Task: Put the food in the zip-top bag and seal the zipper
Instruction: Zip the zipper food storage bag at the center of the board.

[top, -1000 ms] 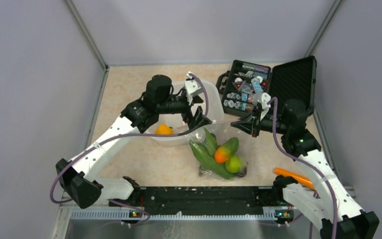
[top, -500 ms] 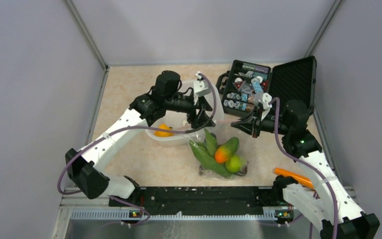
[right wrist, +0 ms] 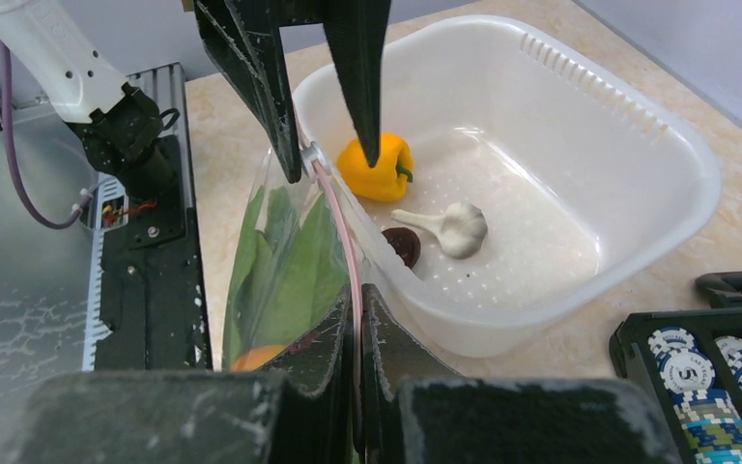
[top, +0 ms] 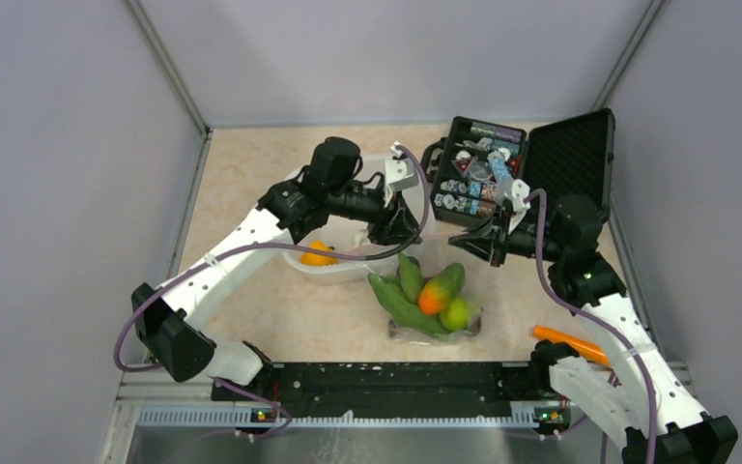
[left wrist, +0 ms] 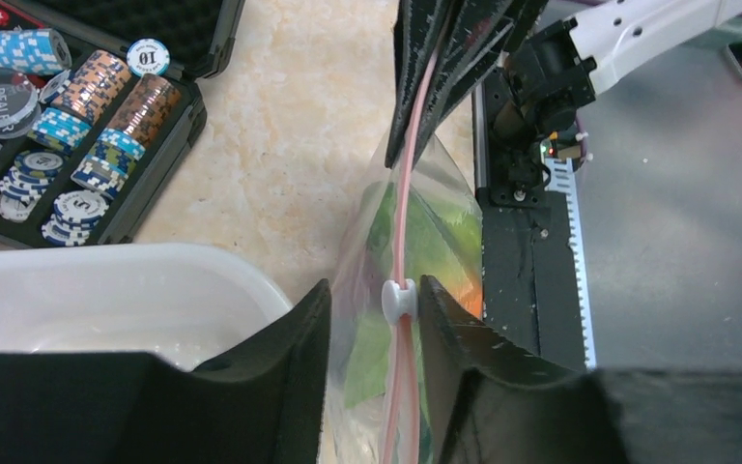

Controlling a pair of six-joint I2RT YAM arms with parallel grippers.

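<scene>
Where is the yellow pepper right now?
Seen from above, the yellow pepper lies inside the white tub, left of the clear bag, near the whitish piece.

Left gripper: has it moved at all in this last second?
Yes. The left gripper has slid to the right along the bag's mouth, ending nearer the black case and the right gripper.

White arm links [top: 222,253], black joints [top: 333,159], purple cables [top: 538,256] (black textured gripper fingers [left wrist: 251,387]).
</scene>
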